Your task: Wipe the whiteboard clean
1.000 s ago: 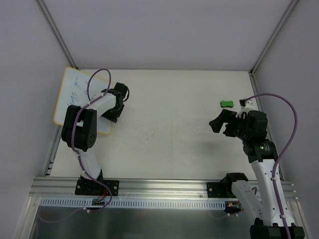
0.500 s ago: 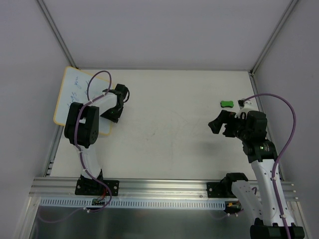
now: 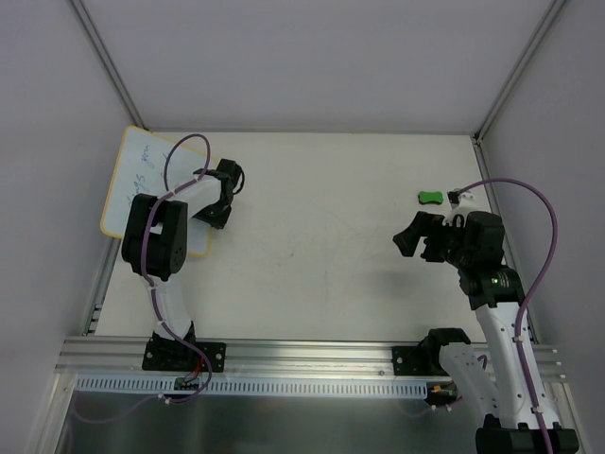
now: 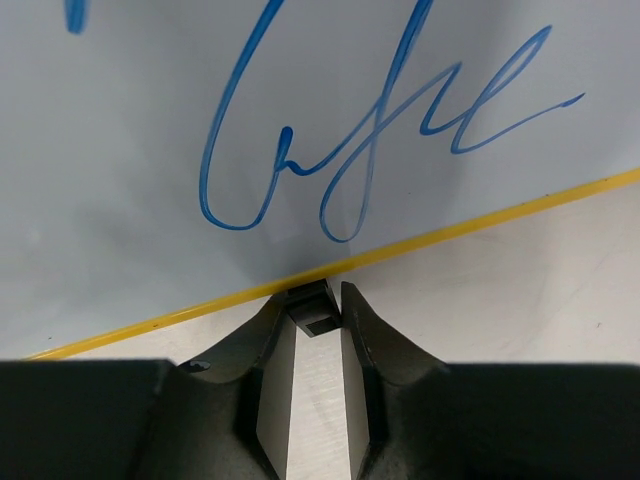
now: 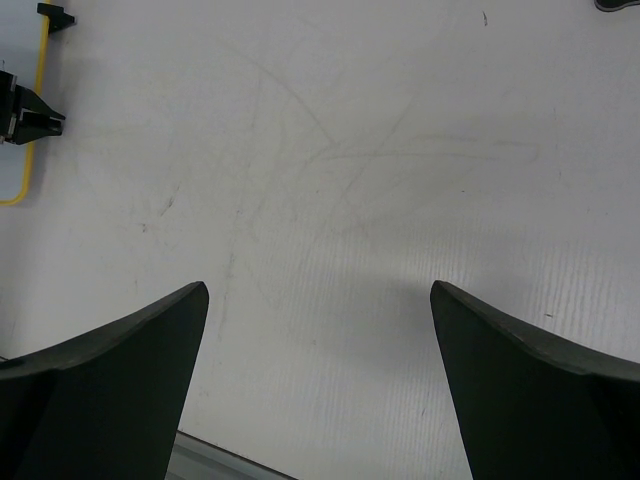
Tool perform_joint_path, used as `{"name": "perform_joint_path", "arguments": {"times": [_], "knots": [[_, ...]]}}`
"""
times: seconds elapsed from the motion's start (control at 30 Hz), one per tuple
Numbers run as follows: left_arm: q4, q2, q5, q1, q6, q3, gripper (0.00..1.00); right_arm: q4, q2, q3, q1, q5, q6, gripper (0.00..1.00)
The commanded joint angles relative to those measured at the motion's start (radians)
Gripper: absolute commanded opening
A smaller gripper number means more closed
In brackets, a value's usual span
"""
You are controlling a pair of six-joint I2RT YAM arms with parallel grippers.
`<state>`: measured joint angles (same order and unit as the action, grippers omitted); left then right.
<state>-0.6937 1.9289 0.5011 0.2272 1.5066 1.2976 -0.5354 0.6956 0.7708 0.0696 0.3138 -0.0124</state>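
Observation:
The whiteboard (image 3: 140, 180) lies at the table's far left, with a yellow rim and blue handwriting (image 4: 330, 160). My left gripper (image 3: 205, 218) is at its right edge. In the left wrist view the gripper (image 4: 313, 302) is shut on a small black clip (image 4: 312, 310) on the whiteboard's rim. My right gripper (image 3: 409, 236) is wide open and empty above the bare table at the right, far from the board (image 5: 320, 290). The board's rim (image 5: 40, 90) shows at the top left of the right wrist view.
A small green eraser block (image 3: 430, 198) lies on the table just beyond the right gripper. Grey walls and metal frame posts enclose the table. An aluminium rail (image 3: 302, 355) runs along the near edge.
My left arm's elbow has shifted slightly right while the gripper stays at the board's edge. The right gripper has drifted a little to the left.

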Motion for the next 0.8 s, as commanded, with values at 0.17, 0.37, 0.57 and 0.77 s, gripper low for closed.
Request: {"name": "perform_joint_path", "arguments": {"times": [0.17, 0.37, 0.57, 0.77], "knots": [[-0.027, 0.001, -0.019, 0.007, -0.126, 0.006, 0.0, 0.022, -0.005, 0.013, 0.012, 0.027, -0.015, 0.99], [-0.026, -0.014, -0.03, 0.044, -0.227, 0.012, 0.0, 0.022, -0.011, 0.01, 0.016, 0.031, -0.015, 0.99], [-0.024, -0.004, -0.061, 0.052, -0.279, 0.011, 0.02, 0.022, -0.022, 0.007, 0.019, 0.041, -0.015, 0.99], [-0.024, -0.013, -0.067, 0.05, -0.313, 0.044, 0.15, 0.022, -0.025, 0.008, 0.021, 0.051, -0.015, 0.99]]}}
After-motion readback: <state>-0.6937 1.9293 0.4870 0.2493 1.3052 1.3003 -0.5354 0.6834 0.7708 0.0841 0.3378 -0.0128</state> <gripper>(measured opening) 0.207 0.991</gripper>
